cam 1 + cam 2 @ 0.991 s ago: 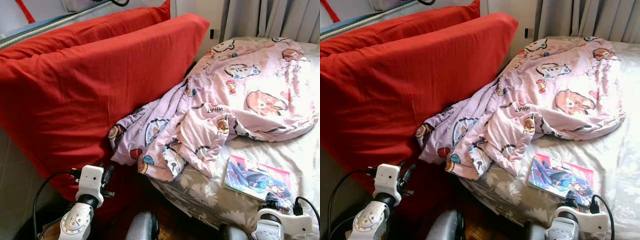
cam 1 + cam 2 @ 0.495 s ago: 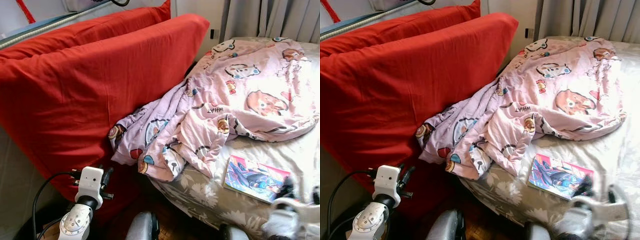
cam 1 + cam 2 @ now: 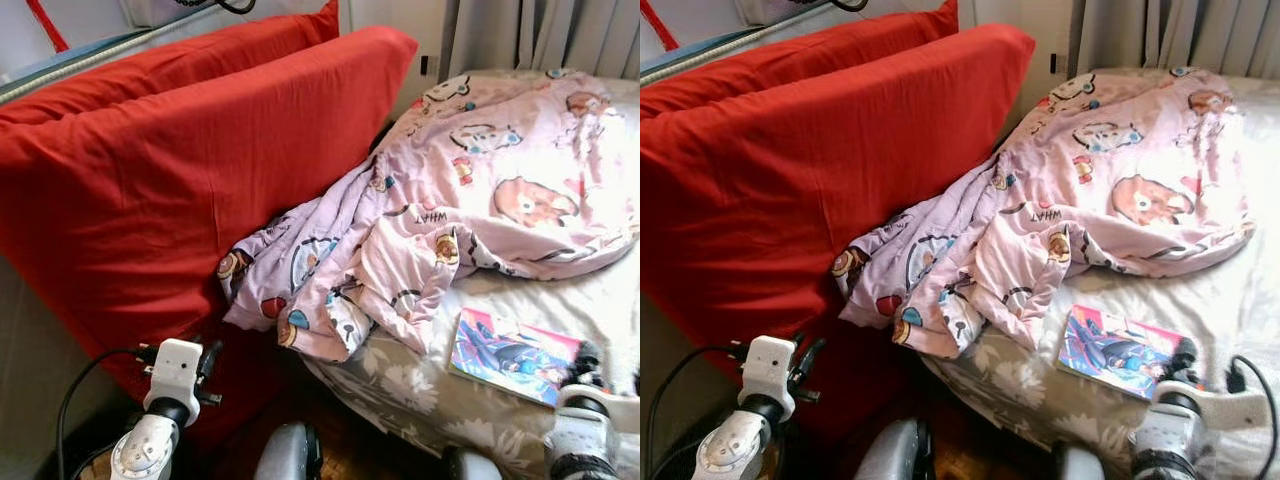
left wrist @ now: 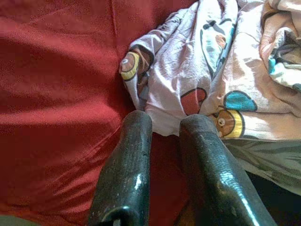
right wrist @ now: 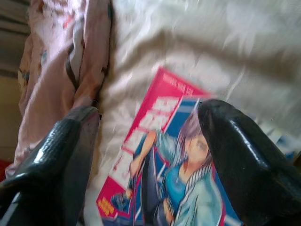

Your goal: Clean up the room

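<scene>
A colourful comic book [image 3: 512,348] lies flat on the floral bedsheet near the bed's front edge, just below a crumpled pink cartoon blanket [image 3: 470,190]. My right gripper [image 5: 150,122] is open, low at the right, and hovers over the comic book [image 5: 162,183] with one finger on each side of its cover; nothing is held. In the eye view its fingertips [image 3: 586,355] sit at the book's right corner. My left gripper [image 4: 167,125] is low at the left, shut with only a narrow gap and holding nothing, pointing at the blanket's hanging edge [image 4: 188,80] and the red cushion [image 4: 56,94].
Two big red cushions [image 3: 190,170] lean upright against the bed's left side. The bed [image 3: 400,385] with its floral sheet extends to the right. Grey curtains [image 3: 540,35] hang behind it. Dark wooden floor [image 3: 340,450] runs between cushions and bed.
My right arm has swung to the right and is still moving, with its fingers over the comic book's right corner. The left arm has hardly moved. The view has hardly changed.
</scene>
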Motion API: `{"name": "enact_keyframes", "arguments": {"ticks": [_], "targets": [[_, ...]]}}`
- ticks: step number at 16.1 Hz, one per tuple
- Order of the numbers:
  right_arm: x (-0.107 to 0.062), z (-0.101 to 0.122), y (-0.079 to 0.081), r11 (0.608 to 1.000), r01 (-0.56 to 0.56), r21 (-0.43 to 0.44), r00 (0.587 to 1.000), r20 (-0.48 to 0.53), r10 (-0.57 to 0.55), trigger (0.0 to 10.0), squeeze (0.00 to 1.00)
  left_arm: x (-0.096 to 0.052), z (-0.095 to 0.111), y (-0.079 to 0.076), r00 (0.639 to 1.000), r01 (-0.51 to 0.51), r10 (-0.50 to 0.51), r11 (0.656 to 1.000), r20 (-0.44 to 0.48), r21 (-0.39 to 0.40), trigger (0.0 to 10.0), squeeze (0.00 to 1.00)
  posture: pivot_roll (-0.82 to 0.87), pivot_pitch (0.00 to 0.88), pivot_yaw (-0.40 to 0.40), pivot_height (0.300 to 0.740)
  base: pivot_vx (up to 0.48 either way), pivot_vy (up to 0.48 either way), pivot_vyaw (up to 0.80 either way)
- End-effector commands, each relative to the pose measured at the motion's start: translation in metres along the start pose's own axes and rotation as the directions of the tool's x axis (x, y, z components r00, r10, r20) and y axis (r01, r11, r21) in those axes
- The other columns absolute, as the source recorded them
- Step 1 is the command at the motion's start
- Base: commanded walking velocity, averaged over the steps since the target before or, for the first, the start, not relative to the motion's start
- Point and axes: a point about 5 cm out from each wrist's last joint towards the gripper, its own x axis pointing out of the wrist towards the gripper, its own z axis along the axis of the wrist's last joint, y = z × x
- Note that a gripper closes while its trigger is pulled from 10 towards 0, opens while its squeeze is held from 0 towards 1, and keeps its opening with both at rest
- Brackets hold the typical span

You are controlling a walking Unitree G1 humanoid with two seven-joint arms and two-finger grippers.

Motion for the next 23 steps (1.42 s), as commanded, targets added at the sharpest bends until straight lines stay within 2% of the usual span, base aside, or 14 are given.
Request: {"name": "enact_keyframes", "arguments": {"ticks": [1,5,8,12,19,23], "targets": [[-0.001,-0.012,0.005,1.000,-0.010,-0.011,0.999,-0.044,0.010,10.0,0.00,-0.005,0.001,0.007,1.000,0.000,0.001,1.000,-0.008,0.022,10.0,0.00,0.20,0.058,0.170,0.601,0.000,0.000,0.00],[-0.002,-0.009,0.001,1.000,0.007,-0.002,1.000,-0.006,-0.007,10.0,0.00,-0.018,-0.001,0.009,1.000,0.012,-0.011,0.999,-0.028,0.038,10.0,0.00,0.22,0.106,0.189,0.601,0.000,0.000,0.00],[0.000,0.004,0.000,1.000,-0.004,-0.005,0.999,0.044,0.004,10.0,0.00,-0.025,-0.002,0.010,0.999,0.011,-0.009,0.999,-0.043,0.041,10.0,0.00,0.22,0.126,0.192,0.601,0.000,0.000,0.00],[-0.003,0.011,-0.011,1.000,0.015,-0.015,0.998,0.065,-0.014,10.0,0.00,-0.029,-0.002,0.008,0.998,0.018,-0.016,0.999,-0.057,0.038,10.0,0.00,0.22,0.133,0.198,0.601,0.000,0.000,0.00],[-0.010,0.007,-0.029,0.997,0.075,-0.001,0.996,0.038,-0.075,10.0,0.00,-0.032,-0.002,0.010,0.997,0.023,-0.020,0.998,-0.071,0.053,10.0,0.00,0.24,0.146,0.199,0.601,0.000,0.000,0.00],[-0.020,0.000,-0.047,0.990,0.139,0.013,0.990,-0.008,-0.139,10.0,0.00,-0.033,-0.001,0.009,0.997,0.028,-0.024,0.998,-0.073,0.062,10.0,0.00,0.24,0.147,0.199,0.601,0.000,0.000,0.00]]}}
